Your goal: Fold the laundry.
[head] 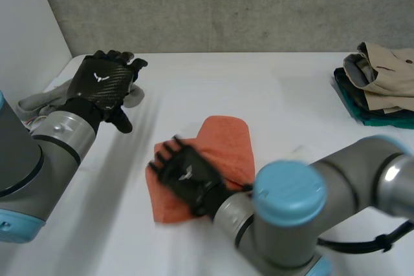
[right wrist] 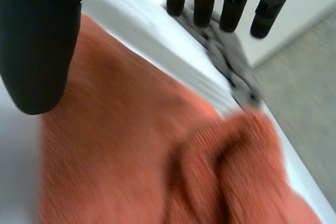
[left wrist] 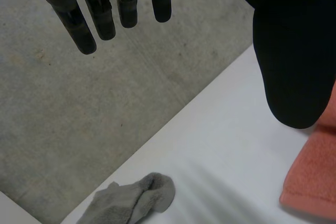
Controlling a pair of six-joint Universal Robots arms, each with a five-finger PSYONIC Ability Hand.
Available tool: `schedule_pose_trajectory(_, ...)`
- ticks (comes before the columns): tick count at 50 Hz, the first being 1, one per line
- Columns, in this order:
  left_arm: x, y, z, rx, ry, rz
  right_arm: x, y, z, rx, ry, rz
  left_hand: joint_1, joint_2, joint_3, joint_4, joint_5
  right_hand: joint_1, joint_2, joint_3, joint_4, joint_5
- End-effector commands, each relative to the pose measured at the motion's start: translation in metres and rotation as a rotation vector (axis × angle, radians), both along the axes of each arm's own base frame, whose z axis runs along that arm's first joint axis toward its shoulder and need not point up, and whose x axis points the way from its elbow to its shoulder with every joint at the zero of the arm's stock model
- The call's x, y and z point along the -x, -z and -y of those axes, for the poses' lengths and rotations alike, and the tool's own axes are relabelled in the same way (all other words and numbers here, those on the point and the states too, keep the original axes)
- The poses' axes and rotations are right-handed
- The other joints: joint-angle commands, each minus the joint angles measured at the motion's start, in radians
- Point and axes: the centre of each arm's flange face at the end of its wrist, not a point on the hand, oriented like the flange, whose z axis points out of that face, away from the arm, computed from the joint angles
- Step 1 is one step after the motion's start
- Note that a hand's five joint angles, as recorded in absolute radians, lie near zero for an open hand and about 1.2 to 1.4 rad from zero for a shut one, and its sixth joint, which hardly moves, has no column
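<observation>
White table [head: 194, 88] across the whole scene, backed by a grey concrete wall [head: 226, 4]. Near the middle of the table, a little toward the near edge, an orange towel [head: 228, 140], folded over itself, with a rumpled ridge plain in the right wrist view. At the far right edge, well apart from the towel, a pile [head: 381, 82] of clothes: a beige piece on top, dark teal beneath, cut off at the side. Over the towel's near left part, the right hand [head: 189, 174], palm down, fingers [right wrist: 231, 6] straight and slightly spread, thumb held wide from them, nothing pinched. Blurred in both views, so whether touching the cloth or just above it cannot be told. Above the table's far left, well apart from the towel, the left hand [head: 100, 83], fingers [left wrist: 89, 22] straight and loosely side by side, thumb out to one side, holding nothing. Beyond the left hand, near the table's far left corner, a grey sock [left wrist: 134, 200], crumpled, partly hidden behind that hand in the head view.
</observation>
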Motion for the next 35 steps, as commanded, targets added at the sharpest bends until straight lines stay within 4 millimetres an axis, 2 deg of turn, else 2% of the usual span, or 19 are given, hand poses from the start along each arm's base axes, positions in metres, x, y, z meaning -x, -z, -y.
schedule_pose_trajectory(1,0.011,-0.018,-0.001,-0.009,0.028,-0.141,0.053,-0.075,0.069,-0.262,0.279,0.351,0.055,0.038,0.033,0.042,0.021,-0.082,-0.082,-0.089,-0.087,-0.075)
schedule_pose_trajectory(3,0.024,-0.023,-0.009,-0.012,0.067,-0.170,0.069,-0.085,0.082,-0.329,0.314,0.433,0.055,0.038,0.033,0.042,0.021,-0.074,-0.073,-0.080,-0.078,-0.066)
schedule_pose_trajectory(6,0.033,-0.025,-0.015,-0.007,0.094,-0.173,0.084,-0.093,0.094,-0.348,0.365,0.473,0.067,0.050,0.044,0.053,0.033,-0.050,-0.050,-0.056,-0.055,-0.043)
schedule_pose_trajectory(7,0.042,-0.022,-0.018,-0.016,0.118,-0.170,0.093,-0.097,0.102,-0.334,0.405,0.484,0.070,0.053,0.047,0.056,0.036,-0.050,-0.050,-0.056,-0.055,-0.043)
schedule_pose_trajectory(10,0.056,-0.010,-0.022,-0.048,0.158,-0.153,0.104,-0.104,0.105,-0.319,0.449,0.494,0.114,0.097,0.091,0.100,0.080,-0.050,-0.050,-0.056,-0.055,-0.043)
schedule_pose_trajectory(12,0.068,0.007,-0.028,-0.098,0.189,-0.124,0.111,-0.102,0.107,-0.335,0.493,0.476,0.178,0.161,0.156,0.165,0.144,-0.050,-0.050,-0.056,-0.055,-0.043)
schedule_pose_trajectory(17,0.076,0.040,-0.042,-0.210,0.216,-0.058,0.114,-0.091,0.104,-0.370,0.524,0.397,0.205,0.188,0.182,0.191,0.171,-0.050,-0.050,-0.056,-0.055,-0.043)
schedule_pose_trajectory(22,0.077,0.070,-0.043,-0.284,0.212,-0.012,0.112,-0.065,0.110,-0.372,0.542,0.263,0.228,0.211,0.206,0.215,0.194,-0.050,-0.050,-0.056,-0.055,-0.043)
schedule_pose_trajectory(26,0.080,0.086,-0.041,-0.317,0.214,0.007,0.110,-0.057,0.114,-0.375,0.573,0.222,0.351,0.334,0.329,0.338,0.317,-0.050,-0.050,-0.056,-0.055,-0.043)
schedule_pose_trajectory(35,0.086,0.106,-0.035,-0.352,0.217,0.027,0.106,-0.050,0.128,-0.400,0.612,0.184,0.451,0.435,0.429,0.438,0.417,-0.050,-0.050,-0.056,-0.055,-0.043)
